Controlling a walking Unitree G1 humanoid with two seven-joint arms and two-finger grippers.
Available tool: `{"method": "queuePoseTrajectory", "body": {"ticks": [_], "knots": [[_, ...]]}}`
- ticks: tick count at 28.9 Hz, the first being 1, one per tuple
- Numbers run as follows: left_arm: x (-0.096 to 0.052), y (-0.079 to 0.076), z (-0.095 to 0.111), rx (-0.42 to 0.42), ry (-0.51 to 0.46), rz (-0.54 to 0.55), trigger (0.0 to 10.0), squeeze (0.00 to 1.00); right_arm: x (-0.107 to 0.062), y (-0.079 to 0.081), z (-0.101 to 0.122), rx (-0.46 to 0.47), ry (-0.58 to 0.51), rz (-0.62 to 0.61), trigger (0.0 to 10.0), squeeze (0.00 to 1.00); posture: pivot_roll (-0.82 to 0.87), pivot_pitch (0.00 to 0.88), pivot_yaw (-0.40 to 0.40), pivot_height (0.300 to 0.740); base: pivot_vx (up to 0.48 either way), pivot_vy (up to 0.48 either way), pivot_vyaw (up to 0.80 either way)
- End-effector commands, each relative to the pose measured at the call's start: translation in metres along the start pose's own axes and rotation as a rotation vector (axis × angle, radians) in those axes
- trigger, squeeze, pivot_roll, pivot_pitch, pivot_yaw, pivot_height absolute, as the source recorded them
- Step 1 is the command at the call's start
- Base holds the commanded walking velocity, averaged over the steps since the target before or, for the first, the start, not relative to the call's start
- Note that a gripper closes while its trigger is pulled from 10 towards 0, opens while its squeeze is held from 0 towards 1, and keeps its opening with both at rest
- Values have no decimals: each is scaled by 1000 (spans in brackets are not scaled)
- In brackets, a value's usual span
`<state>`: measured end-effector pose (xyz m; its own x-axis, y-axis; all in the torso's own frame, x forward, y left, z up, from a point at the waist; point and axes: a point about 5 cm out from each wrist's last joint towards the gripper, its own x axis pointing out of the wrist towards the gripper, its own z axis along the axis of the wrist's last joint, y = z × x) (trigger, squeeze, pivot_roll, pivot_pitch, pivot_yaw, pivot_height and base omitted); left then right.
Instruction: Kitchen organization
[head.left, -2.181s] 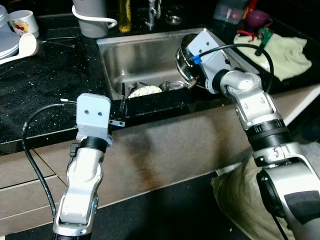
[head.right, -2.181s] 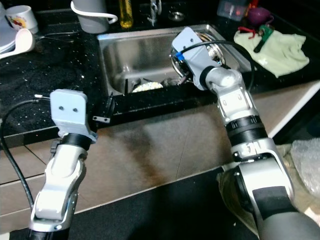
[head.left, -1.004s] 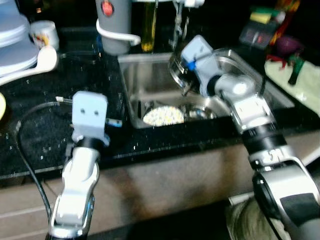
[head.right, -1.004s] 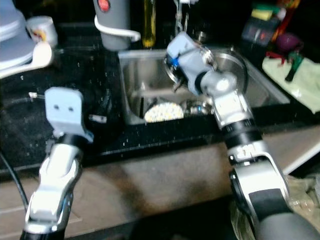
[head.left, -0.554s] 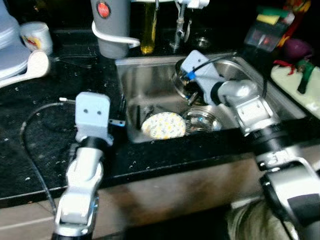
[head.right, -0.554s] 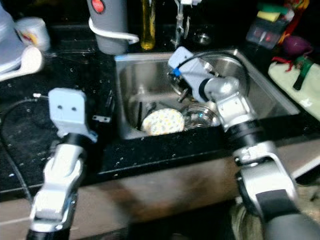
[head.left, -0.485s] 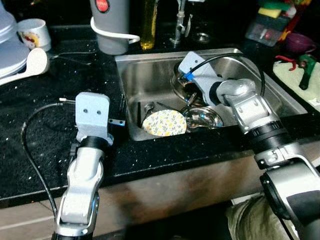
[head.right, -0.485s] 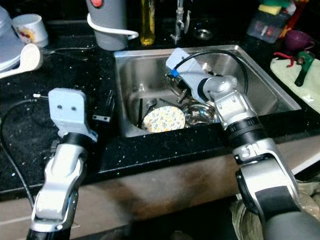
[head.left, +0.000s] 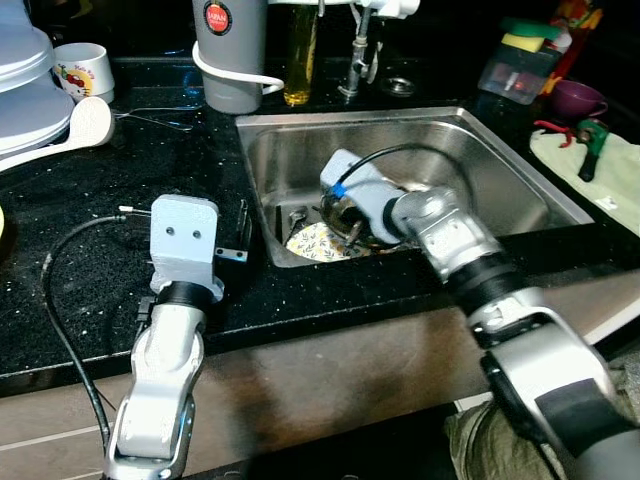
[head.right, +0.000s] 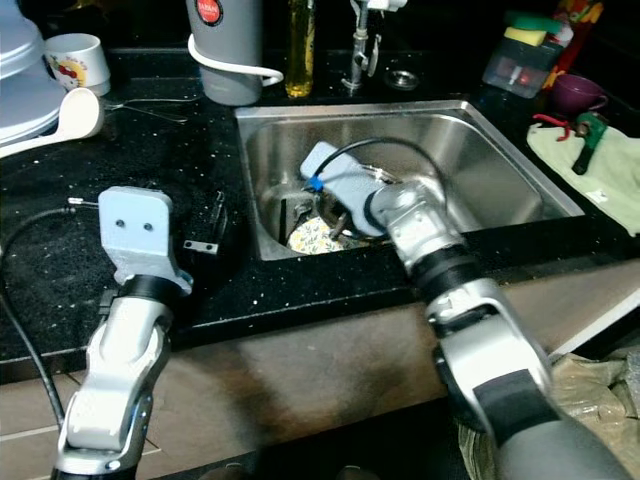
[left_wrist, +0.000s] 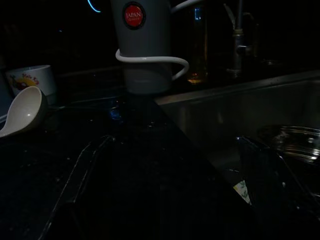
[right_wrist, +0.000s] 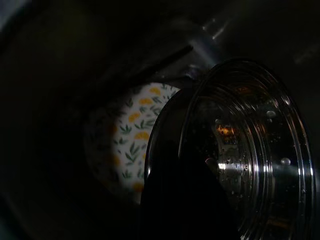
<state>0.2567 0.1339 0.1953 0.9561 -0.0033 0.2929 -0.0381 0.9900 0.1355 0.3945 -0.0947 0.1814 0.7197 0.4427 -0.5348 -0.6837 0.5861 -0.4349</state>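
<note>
- Right gripper (head.left: 352, 228) reaches down into the sink (head.left: 500, 190) near its front-left corner; from the head views its fingers are hidden behind the wrist housing and a steel pot (right_wrist: 250, 150), so whether they are spread or pinching cannot be told for certain. In the right wrist view the pot sits tilted on its side right at the dark fingertip area, which suggests a grip on its rim, though that is a judgement.
- Lying just past the pot, towards the sink's left wall, is a floral plate (head.left: 312, 240); the pot's rim overlaps the plate's edge in the right wrist view. Whether they touch cannot be told.
- Of the two arms, the right is far nearer the dishes. Anything lifted out must go up and over the sink's front or left edge onto the black counter (head.left: 90, 190).
- Left gripper (head.left: 243, 236) hangs over the counter just left of the sink edge, pointing forward towards the grey flask at the back; its long fingers look spread apart in the left wrist view and hold nothing.
- Hard to make out: the sink bottom under the right arm, and a dark utensil beside the plate. Both wrist views are very dim.
</note>
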Motion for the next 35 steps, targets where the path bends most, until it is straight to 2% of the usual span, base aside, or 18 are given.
{"method": "queuePoseTrajectory", "body": {"ticks": [1,9,17,18,20,21,25,26,28,29,30,31,32,34,35], "knots": [[-3,-1,1,-3,6,-1,10000,0,-1,-7,4,19,-30,-45,10000,0,69,50,-107,732,0,0,0],[-5,-3,1,-4,10,-2,10000,0,14,11,-18,43,49,-53,10000,0,80,54,-109,732,0,0,0],[-7,-2,2,0,11,-5,10000,0,18,15,-21,40,61,-69,10000,0,88,53,-111,732,0,0,0],[-7,-2,2,1,11,-4,10000,0,18,14,-20,44,57,-75,10000,275,87,51,-110,732,0,0,0],[-7,-2,3,1,10,-3,10000,0,18,13,-19,47,54,-80,10000,275,87,52,-110,732,0,0,0],[-7,-2,3,2,10,-3,10000,0,18,12,-19,48,53,-87,10000,612,87,52,-110,732,0,0,0],[-7,-2,3,2,10,-4,10000,0,18,10,-18,51,50,-101,10000,965,85,54,-108,732,0,0,0],[-7,-2,3,2,10,-5,10000,0,17,9,-18,49,48,-108,10000,976,84,57,-107,732,0,0,0],[-7,-2,3,2,10,-6,10000,0,16,5,-16,45,41,-128,10000,933,84,57,-107,732,0,0,0],[-7,-2,3,3,10,-6,10000,0,14,0,-12,51,16,-150,10000,769,84,57,-107,732,0,0,0],[-7,-2,4,3,10,-6,10000,0,13,-2,-11,57,3,-159,10000,769,84,57,-107,732,0,0,0],[-7,-2,3,4,10,-6,10000,0,12,-4,-8,65,-13,-167,10000,714,84,57,-107,732,0,0,0],[-7,-1,3,3,12,-3,10000,0,8,-11,4,103,-110,-171,10000,0,86,59,-106,732,0,0,0],[-7,-1,3,3,13,-2,10000,0,6,-13,8,116,-143,-172,10000,0,86,59,-106,732,0,0,0],[-7,-1,3,2,19,0,10000,0,2,-17,20,176,-253,-146,10000,0,84,59,-104,732,0,0,0]]}}
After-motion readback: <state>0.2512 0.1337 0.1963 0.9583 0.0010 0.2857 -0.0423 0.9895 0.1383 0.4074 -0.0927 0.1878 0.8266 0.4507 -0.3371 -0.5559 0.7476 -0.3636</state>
